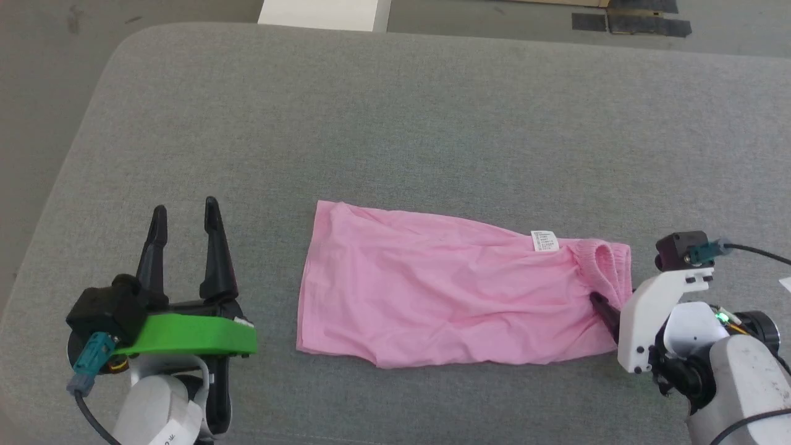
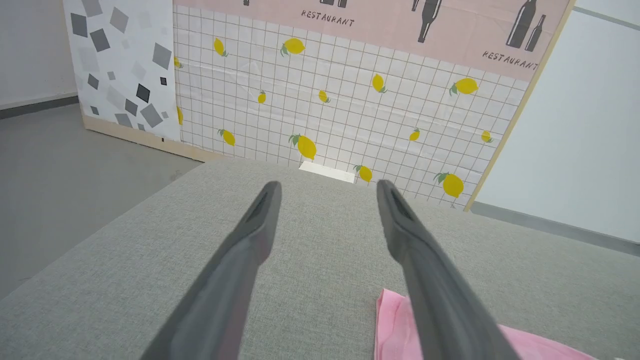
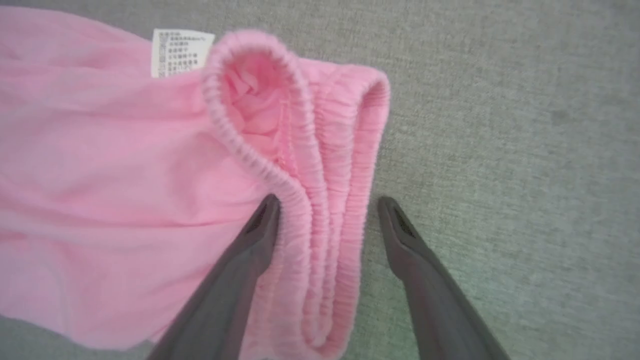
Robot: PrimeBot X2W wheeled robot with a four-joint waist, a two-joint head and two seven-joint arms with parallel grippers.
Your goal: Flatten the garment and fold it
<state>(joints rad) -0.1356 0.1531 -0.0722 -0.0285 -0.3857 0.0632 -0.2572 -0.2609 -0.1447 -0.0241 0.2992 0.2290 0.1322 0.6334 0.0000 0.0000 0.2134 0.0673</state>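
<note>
Pink shorts (image 1: 432, 290) laid out but wrinkled, waistband (image 3: 320, 150) bunched and doubled; smoothing looks unfinished and there's no clear fold yet, I'd judge.
Right gripper (image 3: 328, 200) fingers wide apart, straddling the waistband's near end, one finger on or just over pink fabric, the other over the bare grey fabric surface (image 1: 395, 111); nothing pinched. Left gripper (image 1: 185, 207) fingers also wide apart, empty, hovering near-left, apart from the shorts' left hem. Shorts lie mid-surface toward right, waistband at right end, white label (image 1: 545, 241) on far edge beside it.
</note>
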